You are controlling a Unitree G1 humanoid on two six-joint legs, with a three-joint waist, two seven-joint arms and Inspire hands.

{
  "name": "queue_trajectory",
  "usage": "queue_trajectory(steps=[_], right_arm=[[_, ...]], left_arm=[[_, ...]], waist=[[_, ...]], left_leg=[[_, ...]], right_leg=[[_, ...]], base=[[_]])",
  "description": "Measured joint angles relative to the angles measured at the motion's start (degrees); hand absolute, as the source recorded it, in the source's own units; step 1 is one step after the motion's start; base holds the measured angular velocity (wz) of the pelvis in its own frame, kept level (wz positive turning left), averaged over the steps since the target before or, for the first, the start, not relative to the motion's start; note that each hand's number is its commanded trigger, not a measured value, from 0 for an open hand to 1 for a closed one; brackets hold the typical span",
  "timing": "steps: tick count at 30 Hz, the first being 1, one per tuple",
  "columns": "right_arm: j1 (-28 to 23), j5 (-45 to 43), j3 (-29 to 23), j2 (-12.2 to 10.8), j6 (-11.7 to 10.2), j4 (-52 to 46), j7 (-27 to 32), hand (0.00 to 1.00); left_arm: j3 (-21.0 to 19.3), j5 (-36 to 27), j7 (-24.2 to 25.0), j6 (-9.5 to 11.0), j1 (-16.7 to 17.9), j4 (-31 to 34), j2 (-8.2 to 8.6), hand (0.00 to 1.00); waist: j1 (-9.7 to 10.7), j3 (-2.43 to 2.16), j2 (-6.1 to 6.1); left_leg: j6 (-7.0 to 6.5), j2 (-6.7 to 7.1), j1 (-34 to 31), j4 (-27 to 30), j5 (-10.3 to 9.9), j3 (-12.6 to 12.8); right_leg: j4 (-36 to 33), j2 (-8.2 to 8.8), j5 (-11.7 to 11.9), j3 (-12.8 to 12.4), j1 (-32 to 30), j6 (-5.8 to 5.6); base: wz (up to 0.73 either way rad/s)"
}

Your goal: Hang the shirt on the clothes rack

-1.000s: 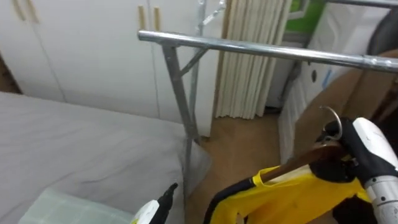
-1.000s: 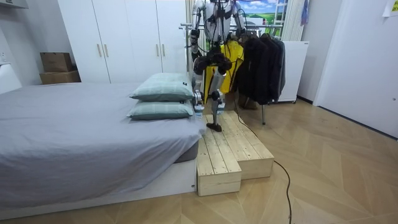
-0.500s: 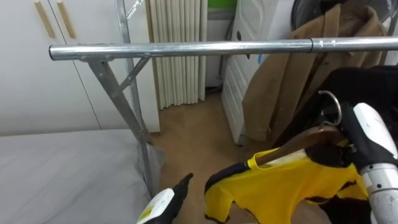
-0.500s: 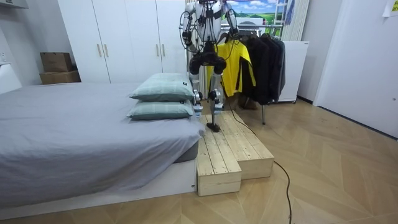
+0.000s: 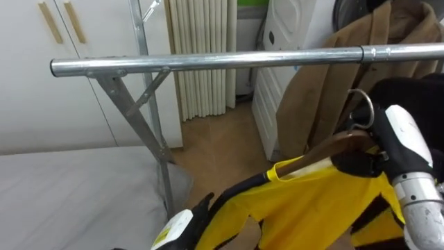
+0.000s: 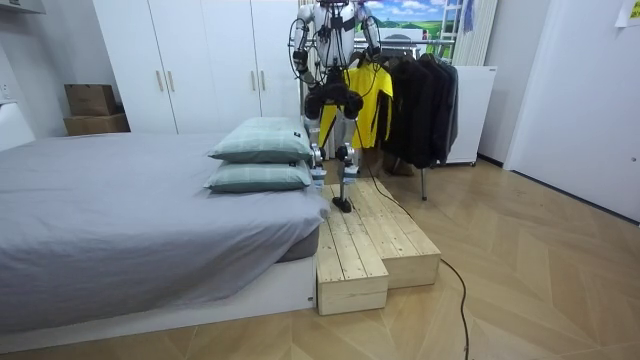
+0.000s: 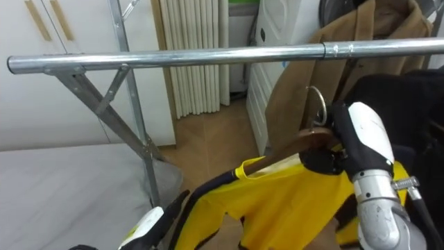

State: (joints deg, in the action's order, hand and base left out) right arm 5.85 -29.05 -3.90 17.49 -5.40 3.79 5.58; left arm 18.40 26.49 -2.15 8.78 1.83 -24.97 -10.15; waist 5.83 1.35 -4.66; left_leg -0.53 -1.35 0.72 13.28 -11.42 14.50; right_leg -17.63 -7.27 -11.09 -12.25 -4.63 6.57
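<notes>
A yellow shirt with black trim hangs on a wooden hanger. The hanger's metal hook sits just below the steel rail and apart from it. My right hand is shut on the hanger right under the hook. At the bottom edge my left hand lies beside the shirt's black-trimmed sleeve. In the room view I stand on a wooden platform beside the bed, facing the rack, with the yellow shirt held up in front of me.
A brown coat and a dark garment hang on the rail's right part. The rack's slanted leg drops beside the grey bed. White wardrobe doors and a pleated curtain stand behind.
My view swung from the bed toward the rack during the last second. Since then the right hand has lifted the hanger a little, and the shirt now spreads left toward my left hand.
</notes>
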Motion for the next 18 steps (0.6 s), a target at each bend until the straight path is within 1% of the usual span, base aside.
queue_trajectory(steps=[4, 8, 10, 11, 13, 14, 15, 16, 18], right_arm=[[0.0, 0.0, 0.7, 0.0, 0.0, -1.4, 0.0, 1.00], [0.3, -0.5, 0.7, 0.0, 0.0, -1.5, 0.0, 1.00], [0.3, -0.5, 0.7, 0.0, 0.0, -1.5, -0.1, 1.00], [0.3, -0.5, 0.7, 0.0, 0.0, -1.5, -0.1, 1.00], [0.3, -0.5, 0.7, -0.1, 0.1, -1.5, -0.2, 1.00], [0.3, -0.5, 0.7, -0.4, 0.2, -1.5, -0.2, 1.00], [0.3, -0.5, 0.8, -0.6, 0.2, -1.7, -0.1, 1.00], [0.3, -0.5, 1.0, -0.6, 0.3, -1.9, -0.1, 1.00], [0.3, -0.5, 1.9, -1.3, 0.5, -2.3, -0.1, 1.00]], left_arm=[[-0.2, 0.0, 0.0, 0.0, 0.0, 0.0, 0.17, 0.00], [-0.3, 0.0, 0.0, 0.0, -0.1, 0.0, 0.51, 0.00], [-0.3, 0.0, 0.0, -0.1, -0.1, 0.0, 0.47, 0.00], [-0.3, 0.0, 0.0, -0.1, -0.1, 0.0, 0.42, 0.00], [-0.2, 0.0, 0.0, -0.1, -0.1, 0.0, 0.28, 0.00], [-0.1, 0.0, 0.2, -0.2, -0.1, 0.0, 0.06, 0.00], [0.0, -0.1, 0.3, -0.2, -0.1, 0.0, 0.01, 0.00], [0.1, -0.1, 0.3, -0.2, -0.1, 0.0, 0.00, 0.00], [0.7, 0.0, 0.4, -0.6, -0.1, 0.0, -0.36, 0.00]], waist=[[0.1, -0.09, 0.09], [0.0, -0.12, 0.12], [0.0, -0.12, 0.11], [0.0, -0.12, 0.11], [-0.1, -0.12, 0.10], [0.0, -0.13, 0.08], [0.1, -0.13, 0.07], [0.0, -0.13, 0.08], [0.1, -0.16, 0.03]], left_leg=[[0.00, -0.03, 1.2, -0.3, 0.0, -0.3], [0.01, -0.05, 2.7, -2.0, 0.0, -0.4], [0.01, -0.08, 3.0, -2.3, 0.0, -0.4], [0.02, -0.06, 3.1, -2.5, 0.0, -0.4], [0.03, -0.11, 3.1, -2.5, 0.0, -0.3], [0.03, -0.25, 3.3, -2.6, 0.0, -0.1], [0.03, -0.55, 3.6, -2.7, 0.0, 0.0], [0.03, -0.56, 3.7, -2.9, 0.0, 0.0], [0.12, -0.57, 4.0, -3.3, -0.1, 0.5]], right_leg=[[1.0, -0.02, 0.1, 0.0, 1.8, 0.21], [1.1, -0.29, 0.1, -0.1, 2.5, 0.19], [1.1, -0.33, 0.0, -0.1, 2.6, -0.04], [1.0, -0.33, -0.1, -0.1, 2.6, -0.41], [1.3, -0.27, -0.1, 0.6, 2.6, -1.36], [2.3, -0.06, 0.1, 1.7, 2.8, -1.76], [3.2, 0.18, 0.2, 2.6, 3.3, -1.89], [3.4, 0.30, 0.2, 3.2, 3.4, -1.97], [4.0, 0.65, 0.1, 5.7, 3.6, -2.06]], base=[[0.00], [-0.06], [-0.07], [-0.10], [-0.09], [-0.08], [-0.07], [-0.08], [-0.09]])
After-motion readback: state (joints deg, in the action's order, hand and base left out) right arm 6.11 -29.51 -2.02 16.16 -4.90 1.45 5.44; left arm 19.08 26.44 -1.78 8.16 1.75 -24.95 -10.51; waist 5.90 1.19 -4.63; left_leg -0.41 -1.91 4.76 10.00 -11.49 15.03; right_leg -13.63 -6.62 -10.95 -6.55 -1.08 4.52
